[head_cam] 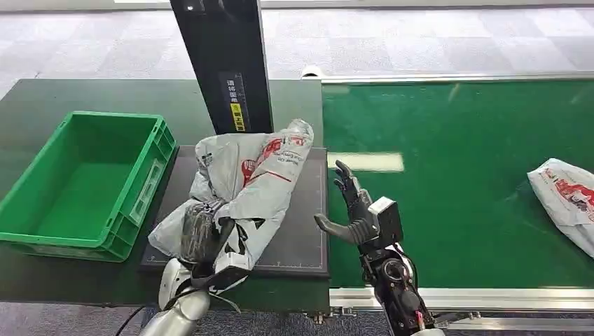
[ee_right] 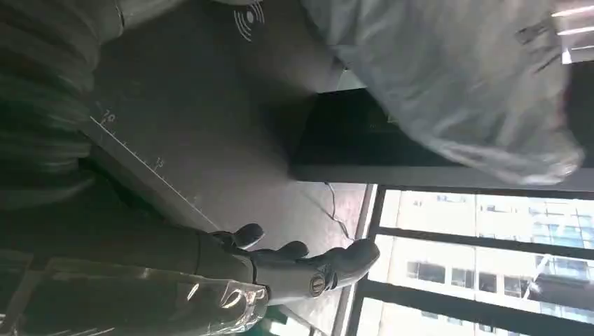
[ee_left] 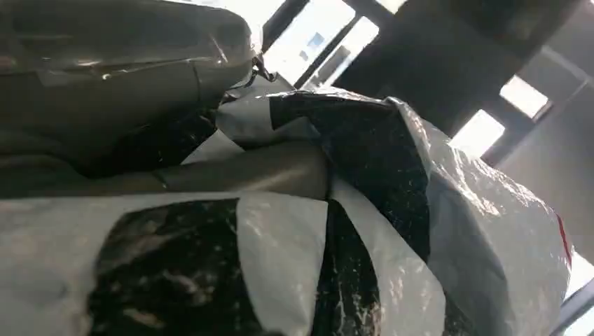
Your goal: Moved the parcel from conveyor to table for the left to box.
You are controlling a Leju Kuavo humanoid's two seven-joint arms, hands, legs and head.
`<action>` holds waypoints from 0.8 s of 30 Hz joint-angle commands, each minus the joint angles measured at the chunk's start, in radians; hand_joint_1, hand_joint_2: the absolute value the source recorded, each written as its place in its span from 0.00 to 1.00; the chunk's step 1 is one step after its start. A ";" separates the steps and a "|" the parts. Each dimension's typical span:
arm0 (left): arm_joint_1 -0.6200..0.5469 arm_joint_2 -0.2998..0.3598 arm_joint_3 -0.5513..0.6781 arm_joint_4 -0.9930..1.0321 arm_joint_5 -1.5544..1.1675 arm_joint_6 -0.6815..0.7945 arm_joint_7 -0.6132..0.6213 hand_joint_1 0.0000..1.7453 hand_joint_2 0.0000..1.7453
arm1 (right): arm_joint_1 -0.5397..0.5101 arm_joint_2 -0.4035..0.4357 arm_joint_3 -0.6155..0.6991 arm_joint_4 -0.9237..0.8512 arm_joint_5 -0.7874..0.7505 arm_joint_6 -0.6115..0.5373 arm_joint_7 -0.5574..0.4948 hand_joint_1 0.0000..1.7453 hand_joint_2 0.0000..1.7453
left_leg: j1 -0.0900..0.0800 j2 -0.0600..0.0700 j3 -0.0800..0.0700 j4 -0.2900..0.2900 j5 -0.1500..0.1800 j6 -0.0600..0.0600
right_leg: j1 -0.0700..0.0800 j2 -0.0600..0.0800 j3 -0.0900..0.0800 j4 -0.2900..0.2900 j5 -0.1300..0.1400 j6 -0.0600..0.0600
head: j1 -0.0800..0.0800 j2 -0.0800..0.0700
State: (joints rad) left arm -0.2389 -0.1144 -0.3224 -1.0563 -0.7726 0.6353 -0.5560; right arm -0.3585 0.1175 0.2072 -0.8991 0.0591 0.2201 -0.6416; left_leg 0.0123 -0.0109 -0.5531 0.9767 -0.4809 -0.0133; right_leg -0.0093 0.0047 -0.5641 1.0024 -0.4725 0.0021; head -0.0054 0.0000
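Grey plastic parcel [head_cam: 245, 185] held up above the dark mat [head_cam: 301, 238] of the worktop, left hand [head_cam: 201, 234] gripping its near end, green box [head_cam: 84, 185] just left of that hand; right hand [head_cam: 354, 210] open, empty, fingers spread, beside the mat's right edge over the green conveyor [head_cam: 455, 182]; second parcel [head_cam: 567, 199] well right of it

Black post [head_cam: 223, 63] stands behind parcel [head_cam: 245, 182]; green crate [head_cam: 87, 183] sits open

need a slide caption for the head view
Left robot hand grips a grey parcel above the black platform; right robot hand open beside it.
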 commanded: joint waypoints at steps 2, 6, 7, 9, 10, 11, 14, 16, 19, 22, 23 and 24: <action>0.043 -0.123 0.285 -0.167 0.064 0.063 -0.142 1.00 0.00 | -0.060 0.015 -0.028 0.078 -0.016 -0.018 -0.006 0.00 1.00 | 0.000 0.003 -0.001 0.000 0.000 0.000 | 0.000 0.002 -0.001 0.000 0.001 0.000 | 0.000 0.000; 0.063 -0.145 0.354 -0.283 0.018 0.063 -0.142 1.00 0.00 | -0.072 0.014 -0.023 0.093 -0.020 -0.019 -0.013 0.00 1.00 | 0.000 0.003 -0.001 0.000 0.000 0.000 | 0.000 0.001 -0.002 0.000 0.001 0.000 | 0.000 0.000; 0.066 -0.153 0.372 -0.315 0.004 0.063 -0.142 1.00 0.00 | -0.072 0.015 -0.021 0.093 -0.021 -0.020 -0.014 0.00 1.00 | 0.000 0.004 -0.002 0.000 0.001 0.001 | 0.000 0.002 -0.002 -0.001 0.002 0.000 | 0.000 0.000; 0.066 -0.180 0.451 -0.459 -0.082 0.063 -0.142 1.00 0.00 | -0.072 0.016 -0.013 0.097 -0.025 -0.023 -0.016 0.00 1.00 | 0.000 0.003 -0.002 0.001 0.000 0.000 | 0.001 0.003 -0.002 0.000 0.001 0.000 | 0.000 0.000; 0.059 -0.186 0.484 -0.532 -0.119 0.063 -0.142 1.00 0.00 | -0.071 0.017 -0.008 0.100 -0.029 -0.024 -0.019 0.00 1.00 | 0.001 0.005 -0.003 0.002 -0.001 0.001 | 0.001 0.003 -0.003 0.001 0.001 0.000 | 0.000 0.000; 0.054 -0.187 0.498 -0.556 -0.136 0.063 -0.142 1.00 0.00 | -0.069 0.017 -0.006 0.102 -0.031 -0.024 -0.020 0.00 1.00 | 0.001 0.003 -0.004 0.002 0.000 0.000 | 0.001 0.002 -0.004 0.001 0.001 0.000 | 0.000 0.000; 0.022 -0.183 0.559 -0.634 -0.213 0.063 -0.142 1.00 0.00 | -0.059 0.020 0.003 0.098 -0.039 -0.027 -0.025 0.00 1.00 | 0.001 0.004 -0.003 0.002 -0.001 0.001 | 0.001 0.003 -0.004 0.001 0.001 0.000 | 0.000 0.000; -0.010 -0.179 0.617 -0.704 -0.286 0.063 -0.142 1.00 0.00 | -0.056 0.023 0.007 0.094 -0.041 -0.027 -0.020 0.00 1.00 | 0.001 0.005 -0.003 0.002 -0.001 0.000 | 0.001 0.003 -0.004 0.001 0.001 -0.001 | 0.000 0.000; -0.053 -0.176 0.678 -0.757 -0.416 0.063 -0.142 1.00 0.00 | -0.051 0.022 0.002 0.080 -0.047 -0.034 -0.018 0.00 1.00 | 0.001 0.004 -0.003 0.001 0.000 0.000 | 0.001 0.003 -0.004 0.001 0.001 -0.001 | 0.000 0.000; -0.062 -0.175 0.690 -0.765 -0.437 0.063 -0.142 1.00 0.00 | -0.049 0.021 0.001 0.078 -0.048 -0.034 -0.017 0.00 1.00 | 0.001 0.005 -0.002 0.000 0.000 0.001 | 0.001 0.003 -0.004 -0.001 0.002 -0.001 | 0.000 0.000; -0.062 -0.175 0.690 -0.765 -0.437 0.063 -0.142 1.00 0.00 | -0.049 0.021 0.001 0.078 -0.048 -0.034 -0.017 0.00 1.00 | 0.001 0.002 -0.003 0.000 0.000 0.000 | 0.001 0.001 -0.003 0.000 0.001 0.000 | 0.000 0.000; -0.062 -0.175 0.690 -0.765 -0.437 0.063 -0.142 1.00 0.00 | -0.049 0.021 0.001 0.078 -0.048 -0.034 -0.017 0.00 1.00 | 0.000 0.003 -0.002 0.000 0.000 0.001 | 0.001 0.002 -0.003 0.000 0.001 0.000 | 0.000 0.000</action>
State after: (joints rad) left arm -0.2503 -0.2811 0.2563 -1.7539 -1.1898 0.6985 -0.6958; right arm -0.3835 0.1358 0.1991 -0.8629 0.0164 0.1900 -0.6607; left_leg 0.0125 -0.0108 -0.5549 0.9765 -0.4806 -0.0134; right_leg -0.0090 0.0049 -0.5661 1.0026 -0.4725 0.0020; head -0.0057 -0.0004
